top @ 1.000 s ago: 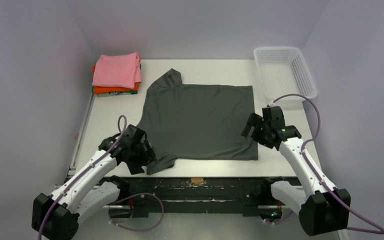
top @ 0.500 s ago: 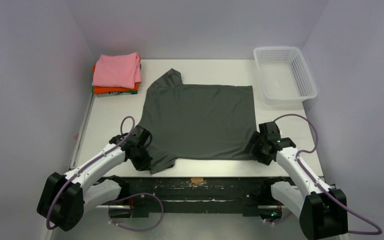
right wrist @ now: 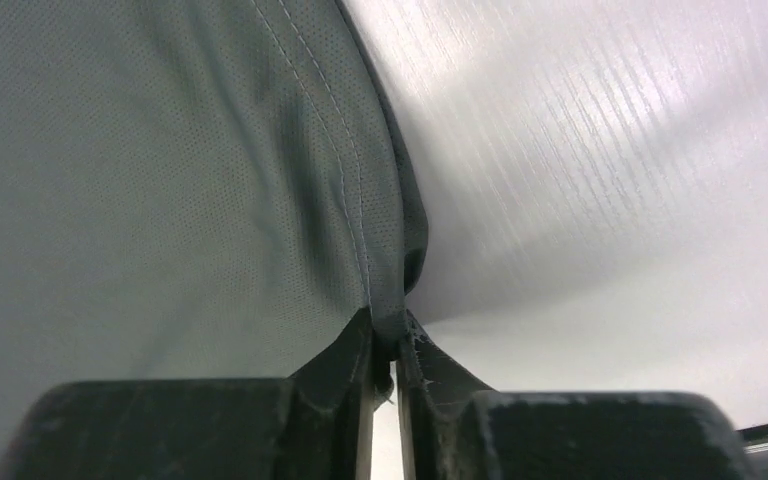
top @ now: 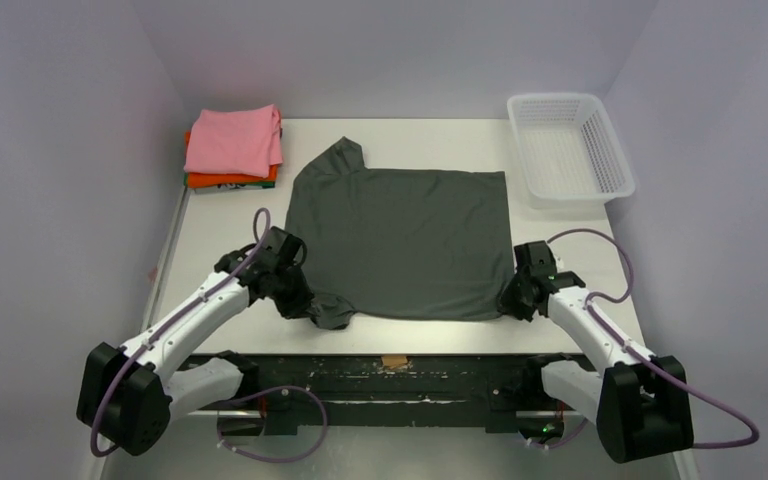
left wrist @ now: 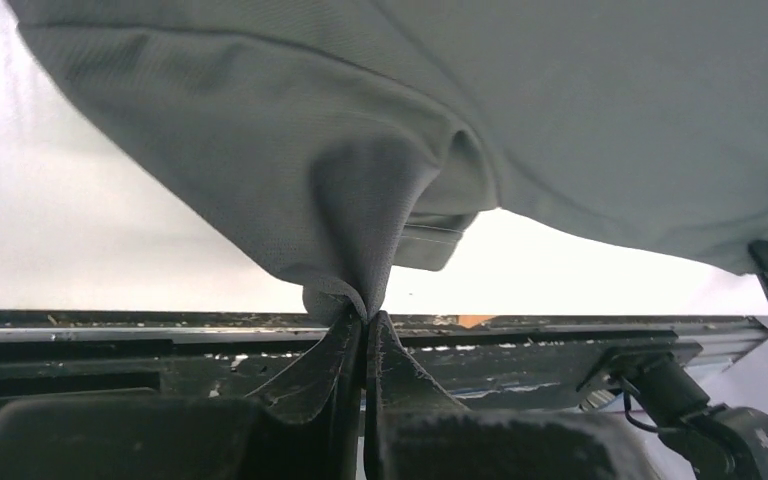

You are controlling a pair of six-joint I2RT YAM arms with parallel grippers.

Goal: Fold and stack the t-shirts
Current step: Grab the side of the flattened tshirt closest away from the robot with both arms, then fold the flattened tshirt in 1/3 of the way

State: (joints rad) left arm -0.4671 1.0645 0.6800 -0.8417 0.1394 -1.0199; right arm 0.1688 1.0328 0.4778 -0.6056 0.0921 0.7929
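A dark charcoal-grey t-shirt (top: 400,240) lies spread flat across the middle of the table. My left gripper (top: 305,305) is shut on its near left sleeve, which bunches up between the fingers (left wrist: 335,370) in the left wrist view. My right gripper (top: 510,300) is shut on the hemmed near right corner of the same shirt (right wrist: 380,290), down at the table surface. A folded pink t-shirt (top: 233,140) rests on a folded orange t-shirt (top: 222,181) at the far left corner.
A white mesh basket (top: 568,148) stands at the far right corner. The table's near edge is a dark metal rail (top: 400,370) just below both grippers. Grey walls close in on the left, right and back.
The right gripper has come down onto the grey shirt's near right corner, and both grippers have shut on the cloth. The left one has pulled the sleeve inward, bunching it.
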